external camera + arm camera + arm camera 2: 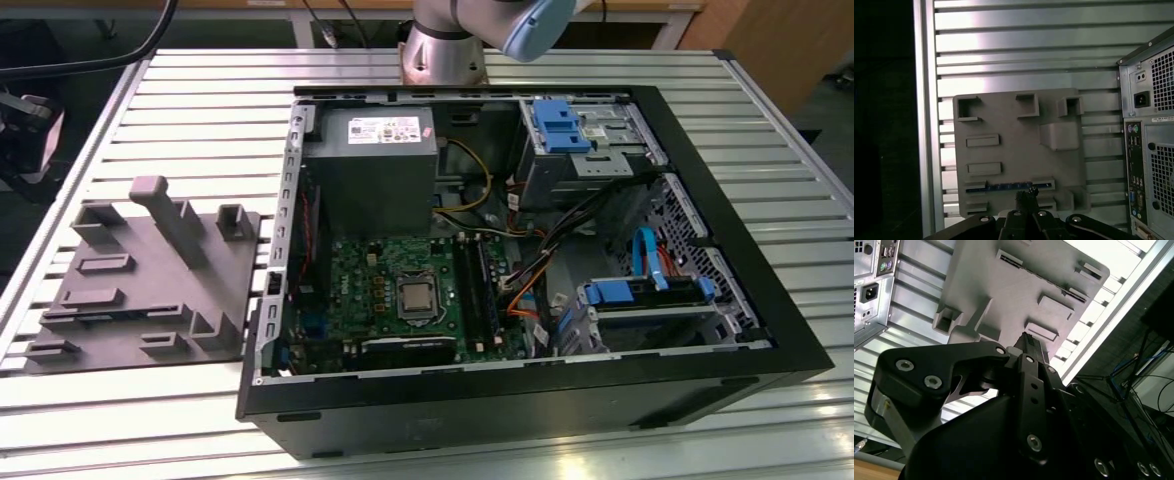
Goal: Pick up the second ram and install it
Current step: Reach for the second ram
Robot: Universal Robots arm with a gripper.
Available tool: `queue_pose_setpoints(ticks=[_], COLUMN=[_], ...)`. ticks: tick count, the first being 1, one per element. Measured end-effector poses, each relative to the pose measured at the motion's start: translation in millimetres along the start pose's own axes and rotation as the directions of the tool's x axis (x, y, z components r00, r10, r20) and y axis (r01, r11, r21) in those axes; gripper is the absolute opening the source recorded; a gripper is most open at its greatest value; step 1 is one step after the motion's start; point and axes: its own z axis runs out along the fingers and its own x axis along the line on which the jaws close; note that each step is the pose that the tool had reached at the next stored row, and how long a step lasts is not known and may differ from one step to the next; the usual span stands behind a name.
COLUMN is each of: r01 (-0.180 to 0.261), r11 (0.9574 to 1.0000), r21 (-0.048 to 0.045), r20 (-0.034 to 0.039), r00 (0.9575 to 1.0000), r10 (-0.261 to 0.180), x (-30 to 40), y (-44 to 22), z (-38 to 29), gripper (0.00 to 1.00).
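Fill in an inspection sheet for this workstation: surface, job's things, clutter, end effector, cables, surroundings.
Surface: slatted metal table bearing a grey tray and an open computer case.
Job's things: second ram lies in a slot of the tray, not yet installed.
Clutter: nothing seen.
End effector: the end effector hangs above the tray, well above the ram.
Cables: coloured wires and a blue cable inside the case.
Surroundings: dark floor beside the table; loose cables beyond its edge.
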Motion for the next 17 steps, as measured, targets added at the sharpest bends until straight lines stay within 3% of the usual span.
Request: queue_pose_setpoints(ticks=[17], r01=[0.0], r11=[1.0], r21=[0.0], r20=[0.0], r00=[1.0], r10=[0.0], x=[5.5], y=[-1.7], z=[4.0], gripper=[0.11])
